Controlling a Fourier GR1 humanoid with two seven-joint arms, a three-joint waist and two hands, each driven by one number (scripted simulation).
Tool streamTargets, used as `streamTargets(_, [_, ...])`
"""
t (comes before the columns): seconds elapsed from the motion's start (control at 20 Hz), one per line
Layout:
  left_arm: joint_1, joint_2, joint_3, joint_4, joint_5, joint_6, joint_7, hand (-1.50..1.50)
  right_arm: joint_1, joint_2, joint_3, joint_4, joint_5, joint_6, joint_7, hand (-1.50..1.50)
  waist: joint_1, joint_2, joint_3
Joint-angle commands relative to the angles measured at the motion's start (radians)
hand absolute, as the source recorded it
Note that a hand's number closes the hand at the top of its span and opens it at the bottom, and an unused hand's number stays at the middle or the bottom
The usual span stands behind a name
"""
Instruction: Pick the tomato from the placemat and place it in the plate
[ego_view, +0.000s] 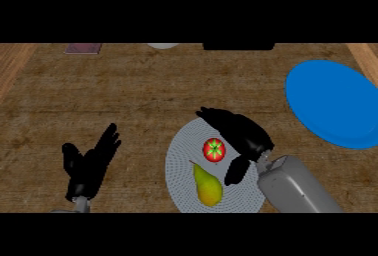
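The right hand (247, 137) hangs over the placemat (179, 165), its fingers open just beside the tomato (214, 150). The left hand (88, 167) rests open at the left. The plate (332, 105) lies well apart.

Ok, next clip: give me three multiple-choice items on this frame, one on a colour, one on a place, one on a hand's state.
1. The plate is: A blue, B red, C grey.
2. The tomato lies: A on the plate, B on the placemat, C beside the placemat.
3. The right hand is: A shut on the tomato, B curled, holding nothing, C open over the placemat.

Answers: A, the plate is plain blue. B, grey mat shows all round the tomato. C, its fingers are spread and the tomato shows uncovered beside them.
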Motion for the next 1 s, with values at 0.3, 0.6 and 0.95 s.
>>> streamTargets(0.3, [-0.013, -0.041, 0.032, 0.025, -0.039, -0.010, 0.017, 0.00, -0.019, 0.087, -0.055, 0.122, 0.185, -0.021, -0.038, -1.50, -0.001, 0.002, -0.003])
streamTargets(0.6, [-0.032, -0.041, 0.059, -0.004, -0.029, -0.035, 0.056, 0.00, -0.019, 0.116, -0.064, 0.195, 0.234, 0.005, -0.088, -1.50, -0.001, 0.002, -0.003])
streamTargets(0.95, [0.014, -0.048, 0.024, -0.081, -0.065, -0.019, 0.102, 0.00, -0.093, 0.112, -0.036, 0.406, 0.331, -0.082, -0.253, 1.50, 0.005, 0.003, -0.002])
